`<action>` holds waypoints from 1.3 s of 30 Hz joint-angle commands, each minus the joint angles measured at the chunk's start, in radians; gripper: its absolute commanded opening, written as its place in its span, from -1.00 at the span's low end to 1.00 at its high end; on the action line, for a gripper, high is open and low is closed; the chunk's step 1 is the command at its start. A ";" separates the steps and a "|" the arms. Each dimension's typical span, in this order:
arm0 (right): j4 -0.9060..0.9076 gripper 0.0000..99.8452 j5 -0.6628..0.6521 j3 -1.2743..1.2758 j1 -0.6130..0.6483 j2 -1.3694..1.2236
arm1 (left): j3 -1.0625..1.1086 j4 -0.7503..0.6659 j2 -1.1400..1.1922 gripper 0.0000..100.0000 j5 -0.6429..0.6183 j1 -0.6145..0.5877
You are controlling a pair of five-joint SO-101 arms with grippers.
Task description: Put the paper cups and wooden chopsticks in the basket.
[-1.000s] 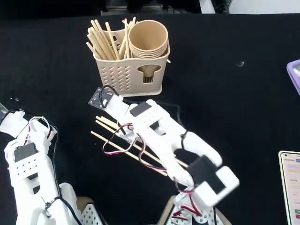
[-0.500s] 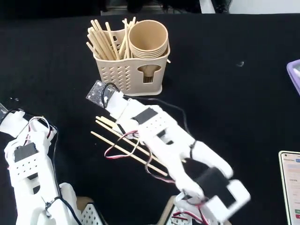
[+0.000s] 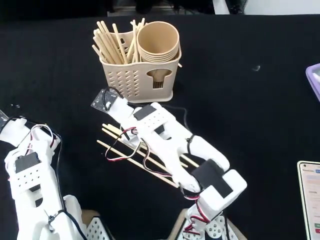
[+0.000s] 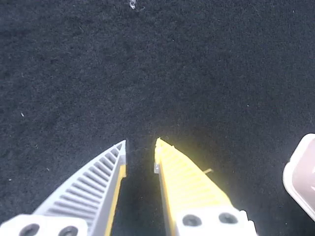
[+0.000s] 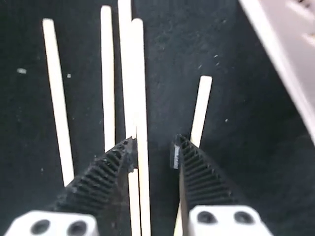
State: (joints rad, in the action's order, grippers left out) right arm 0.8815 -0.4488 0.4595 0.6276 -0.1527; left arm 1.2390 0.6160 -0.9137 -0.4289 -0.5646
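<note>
The beige basket (image 3: 137, 75) stands at the back of the black table, with stacked paper cups (image 3: 158, 41) in its right half and several wooden chopsticks (image 3: 111, 44) in its left half. Several loose chopsticks (image 3: 116, 151) lie in front of it. My right arm (image 3: 160, 132) stretches over them. My right gripper (image 5: 152, 147) is open just above these chopsticks (image 5: 138, 88), one of which sits by a black finger. The basket wall (image 5: 283, 64) is close by. My left arm (image 3: 27, 172) sits at the lower left, and my left gripper (image 4: 140, 145) is narrowly open over bare cloth.
A purple tray (image 3: 314, 77) pokes in at the right edge. A phone-like screen (image 3: 310, 200) lies at the lower right. A white part (image 4: 302, 174) shows beside the left gripper. Wide black cloth lies open to the right of the basket.
My right arm's wrist has shifted slightly left over the loose chopsticks, and its rear links swung out and back. The left arm has kept still.
</note>
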 commanded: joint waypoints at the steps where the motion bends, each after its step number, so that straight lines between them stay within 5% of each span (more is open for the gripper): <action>1: 0.011 -0.77 -0.038 -0.022 -0.018 0.004 | -0.012 -0.017 -0.026 -0.78 -0.002 -0.001; 12: 0.025 -0.77 -0.068 -0.004 -0.061 0.010 | -0.012 -0.017 -0.026 -0.78 -0.002 -0.001; 22: 0.023 -0.77 0.002 0.005 0.052 0.012 | -0.012 -0.017 -0.026 -0.78 -0.002 -0.001; 39: 0.025 -0.77 0.068 0.042 0.058 0.145 | -0.012 -0.017 -0.026 -0.78 -0.002 0.001</action>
State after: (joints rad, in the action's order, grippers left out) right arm 0.9076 -0.4120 0.4795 0.6628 -0.1297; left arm 1.2390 0.6160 -0.9137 -0.4289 -0.5646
